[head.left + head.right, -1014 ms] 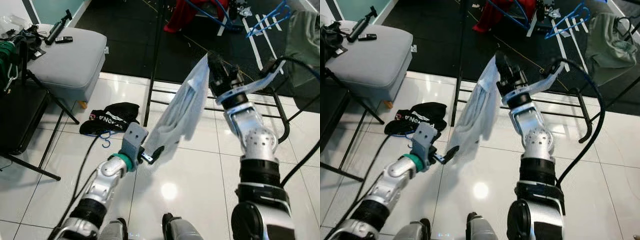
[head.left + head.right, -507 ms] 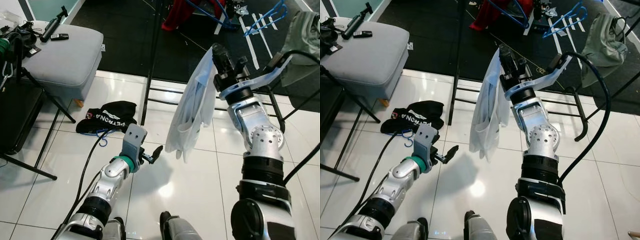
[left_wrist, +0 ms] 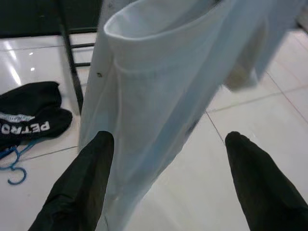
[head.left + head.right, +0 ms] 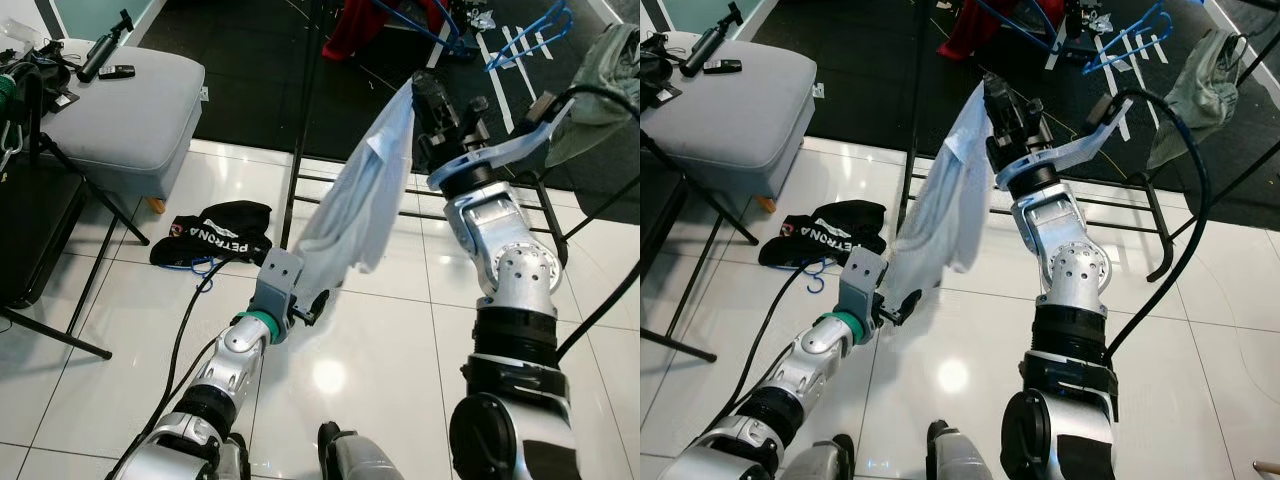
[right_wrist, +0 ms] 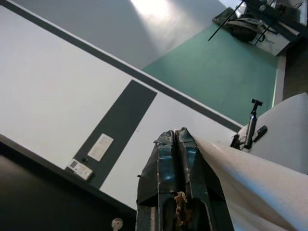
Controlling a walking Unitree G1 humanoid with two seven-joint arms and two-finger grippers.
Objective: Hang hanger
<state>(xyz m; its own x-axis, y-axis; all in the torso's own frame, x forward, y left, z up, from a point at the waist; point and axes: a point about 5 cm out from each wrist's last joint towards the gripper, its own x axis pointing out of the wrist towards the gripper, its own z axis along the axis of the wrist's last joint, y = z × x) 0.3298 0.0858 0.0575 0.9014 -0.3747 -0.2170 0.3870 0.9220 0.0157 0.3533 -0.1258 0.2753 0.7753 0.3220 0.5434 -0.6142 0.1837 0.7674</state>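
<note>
A white shirt (image 4: 360,205) hangs from my right gripper (image 4: 432,98), which is raised in front of me and shut on the shirt's top edge. In the right wrist view the two fingers (image 5: 177,163) are pressed together with the cloth (image 5: 250,183) beside them. The shirt slants down and left to my left gripper (image 4: 306,304), low over the white tiles. In the left wrist view its fingers (image 3: 82,192) stand wide apart and open, with the shirt's lower part (image 3: 154,96) between them. Blue hangers (image 4: 530,35) lie on the dark floor far behind.
A black rack's upright (image 4: 305,110) and base bars (image 4: 335,185) stand just behind the shirt. On the tiles lie a black garment (image 4: 215,235) and a small blue hanger (image 4: 200,268). A grey ottoman (image 4: 120,110) and a black stand (image 4: 40,230) are on the left.
Half a second ago the shirt hung straight down, clear of my left gripper. Now its lower part slants to the left gripper, which has barely moved. The right gripper still holds the top.
</note>
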